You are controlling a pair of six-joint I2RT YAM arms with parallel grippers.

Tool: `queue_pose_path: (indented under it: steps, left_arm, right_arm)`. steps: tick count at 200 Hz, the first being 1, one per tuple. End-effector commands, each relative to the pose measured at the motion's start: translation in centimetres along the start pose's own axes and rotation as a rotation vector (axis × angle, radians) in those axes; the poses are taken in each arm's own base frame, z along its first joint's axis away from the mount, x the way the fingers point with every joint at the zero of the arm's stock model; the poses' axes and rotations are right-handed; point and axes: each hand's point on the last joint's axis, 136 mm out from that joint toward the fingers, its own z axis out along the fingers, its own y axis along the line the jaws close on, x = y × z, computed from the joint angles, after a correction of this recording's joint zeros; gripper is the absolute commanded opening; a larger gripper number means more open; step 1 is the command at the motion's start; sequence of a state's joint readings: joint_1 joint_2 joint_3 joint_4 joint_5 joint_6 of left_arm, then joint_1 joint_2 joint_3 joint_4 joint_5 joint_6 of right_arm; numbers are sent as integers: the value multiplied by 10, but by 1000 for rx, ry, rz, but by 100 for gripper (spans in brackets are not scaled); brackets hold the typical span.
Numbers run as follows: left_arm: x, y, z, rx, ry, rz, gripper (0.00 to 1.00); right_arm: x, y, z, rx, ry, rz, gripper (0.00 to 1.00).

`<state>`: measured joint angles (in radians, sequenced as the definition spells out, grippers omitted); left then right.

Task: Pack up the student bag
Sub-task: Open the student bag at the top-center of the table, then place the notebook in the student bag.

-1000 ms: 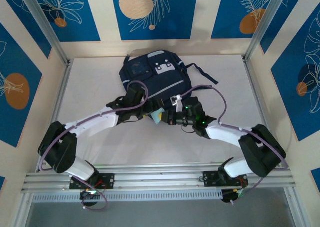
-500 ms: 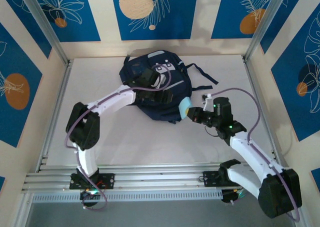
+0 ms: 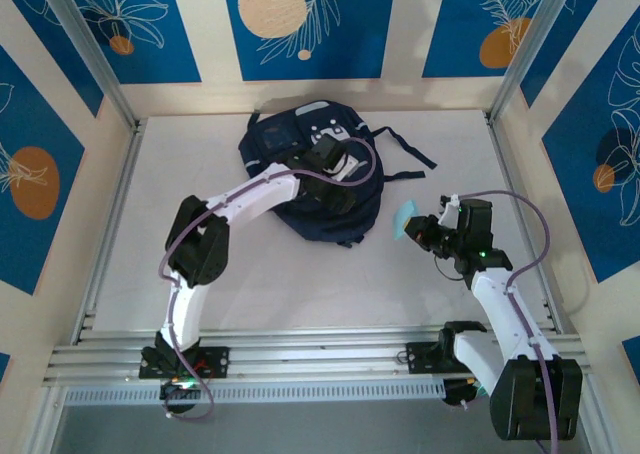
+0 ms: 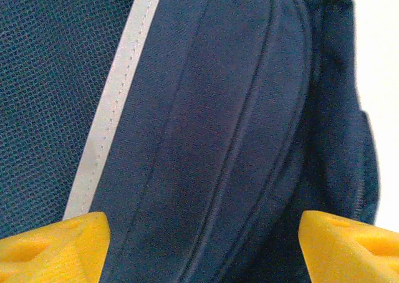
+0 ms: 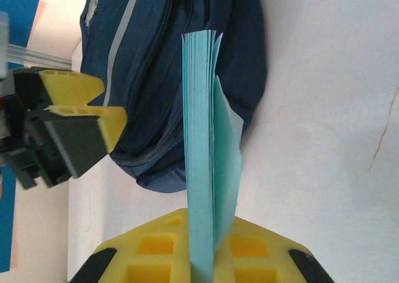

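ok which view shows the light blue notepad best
The right wrist view: the notepad stands large and edge-on, pages visible, clamped in the right tool, with the student bag behind. The top external view gives it as a small teal patch just right of the bag.

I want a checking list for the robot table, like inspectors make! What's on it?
Surface: white table, flat.
Job's things: student bag lying at the back; light blue booklet held up to its right.
Clutter: nothing seen.
Grippers: left gripper open over the bag; right gripper shut on the booklet.
Cables: purple cables loop along both arms.
Surroundings: blue-and-cream panels, metal frame.
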<state>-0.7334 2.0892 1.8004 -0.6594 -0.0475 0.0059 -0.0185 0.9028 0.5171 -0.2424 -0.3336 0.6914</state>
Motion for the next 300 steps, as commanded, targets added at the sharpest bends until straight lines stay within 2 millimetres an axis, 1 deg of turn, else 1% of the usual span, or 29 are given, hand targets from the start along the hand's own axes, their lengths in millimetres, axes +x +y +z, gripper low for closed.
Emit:
queue_pose_path:
  steps: [1, 20, 41, 58, 71, 73, 74, 76, 83, 106, 109, 118, 138, 154, 173, 189, 216, 238, 252, 269, 282, 300]
  left_arm:
    - [5, 8, 9, -47, 49, 69, 78]
    - [6, 9, 15, -51, 55, 74, 73]
    - [5, 8, 18, -47, 54, 85, 49]
    - [1, 8, 17, -42, 51, 91, 25]
    - [-1, 7, 15, -33, 48, 93, 9]
    - [-2, 6, 14, -29, 45, 94, 5]
    - [-2, 6, 14, -27, 46, 94, 2]
    - [-2, 6, 13, -24, 45, 93, 0]
    - [-3, 5, 10, -11, 44, 87, 0]
    - [-11, -10, -7, 86, 19, 59, 0]
    - [-13, -13, -11, 101, 14, 55, 0]
    - [-18, -19, -20, 138, -3, 37, 0]
    - [-31, -29, -40, 218, -36, -19, 0]
    - [-43, -32, -53, 265, -67, -66, 0]
    - [-56, -36, -69, 325, -104, -121, 0]
    - [-67, -41, -80, 388, -134, -161, 0]
    - [-82, -49, -95, 454, -172, -216, 0]
    - [-94, -60, -106, 539, -203, -264, 0]
    - [-101, -64, -111, 579, -224, -285, 0]
    - [-108, -63, -116, 581, -254, -297, 0]
    - [-112, -57, -118, 557, -273, -304, 0]
    - [-114, -44, -116, 530, -283, -336, 0]
  right_arm:
    - [9, 5, -3, -39, 32, 1, 8]
    - [9, 6, -4, -45, 31, 0, 8]
    - [8, 9, -5, -56, 31, -4, 9]
    - [7, 12, -5, -65, 31, -5, 8]
    - [6, 16, -6, -80, 31, -6, 8]
    - [6, 16, -6, -82, 31, -6, 9]
    - [6, 16, -6, -83, 32, -6, 9]
    - [6, 17, -6, -87, 33, -6, 8]
    - [6, 20, -6, -98, 33, -6, 9]
    - [5, 31, -5, -139, 34, 2, 8]
    - [5, 32, -4, -142, 36, 5, 7]
    - [4, 36, -3, -155, 36, 14, 0]
    - [1, 49, 3, -193, 33, 17, 0]
    - [-4, 65, 10, -242, 28, 6, 0]
    - [-10, 83, 20, -285, 30, -5, 0]
    - [-15, 96, 33, -302, 47, -17, 0]
    - [-26, 107, 54, -323, 67, -11, 0]
    - [-31, 117, 69, -365, 78, -2, 0]
    - [-29, 120, 80, -372, 104, 9, 1]
    - [-26, 122, 94, -375, 136, 26, 2]
    - [-22, 118, 101, -379, 156, 55, 2]
    - [-20, 109, 103, -362, 141, 83, 2]
